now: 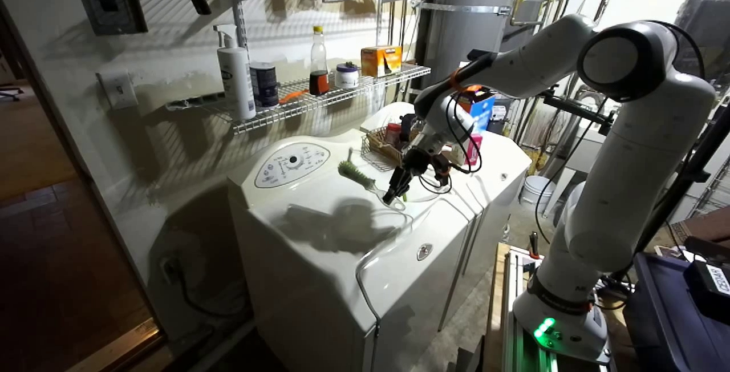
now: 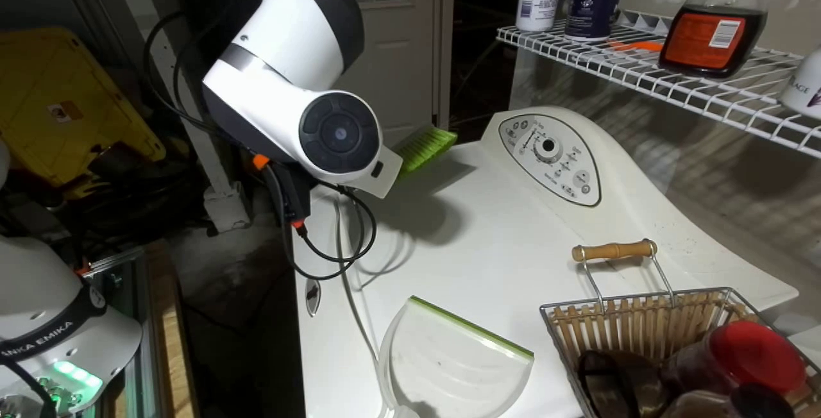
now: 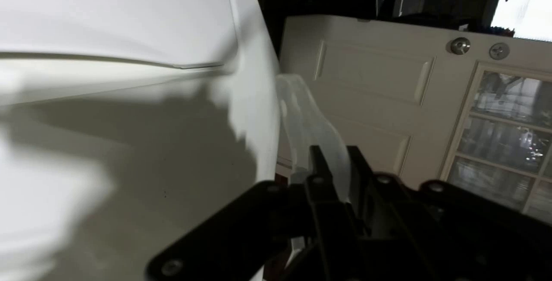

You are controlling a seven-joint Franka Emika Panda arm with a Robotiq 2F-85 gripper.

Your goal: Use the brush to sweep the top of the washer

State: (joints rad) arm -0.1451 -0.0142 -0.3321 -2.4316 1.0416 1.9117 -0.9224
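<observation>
The brush has green bristles (image 1: 356,175) and a pale translucent handle. My gripper (image 1: 390,194) is shut on the handle, which shows between the fingers in the wrist view (image 3: 308,117). The bristles also show in an exterior view (image 2: 424,150), beside the wrist; there the wrist hides the fingers and handle. The brush is tilted and appears raised above the washer (image 1: 319,241), casting a shadow on its white top. The washer's top also shows in an exterior view (image 2: 494,232) and the wrist view (image 3: 108,18). The bristles are not visible in the wrist view.
A clear dustpan with a green edge (image 2: 458,367) lies on the white top. A wicker basket (image 2: 609,309) holding jars stands beside it. A wire shelf (image 1: 336,89) with bottles and a box hangs over the back. A panelled door (image 3: 371,65) is beyond the washer.
</observation>
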